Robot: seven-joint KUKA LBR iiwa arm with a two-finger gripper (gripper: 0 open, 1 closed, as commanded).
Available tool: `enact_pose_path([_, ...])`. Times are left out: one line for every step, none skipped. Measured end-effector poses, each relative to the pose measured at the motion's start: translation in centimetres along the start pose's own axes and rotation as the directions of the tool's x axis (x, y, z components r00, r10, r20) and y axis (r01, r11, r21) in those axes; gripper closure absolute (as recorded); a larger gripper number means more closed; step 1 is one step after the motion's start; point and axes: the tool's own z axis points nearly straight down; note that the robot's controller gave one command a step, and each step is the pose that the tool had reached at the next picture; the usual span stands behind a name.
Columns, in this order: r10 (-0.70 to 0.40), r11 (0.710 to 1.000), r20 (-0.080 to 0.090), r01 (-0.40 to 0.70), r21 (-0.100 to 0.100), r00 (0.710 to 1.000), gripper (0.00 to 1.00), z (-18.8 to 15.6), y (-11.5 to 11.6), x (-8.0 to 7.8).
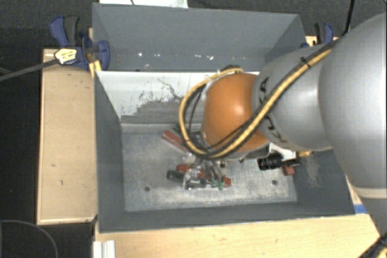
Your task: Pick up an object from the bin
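My gripper [201, 177] is low over the bin floor, a little left of the middle, just under the arm's orange cover. A small black piece [175, 175] lies right at its left side, touching or nearly touching it. A flat reddish-brown strip [172, 137] lies on the floor a short way behind and to the left. Whether anything is inside the gripper is hidden by its own body and the cover.
A black cylinder with a white end [269, 162] and a small red piece [288, 170] lie on the floor to the right, close under the arm. The arm and its cables cover part of the bin's right half. Bare floor runs along the left wall.
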Motion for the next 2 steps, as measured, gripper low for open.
enact_pose_path([0.0,1.0,0.003,0.0,-0.001,1.0,1.0,-2.2,0.0,-0.1])
enact_pose_path([0.0,1.0,0.005,0.0,-0.003,1.0,1.0,-4.1,0.1,-0.1])
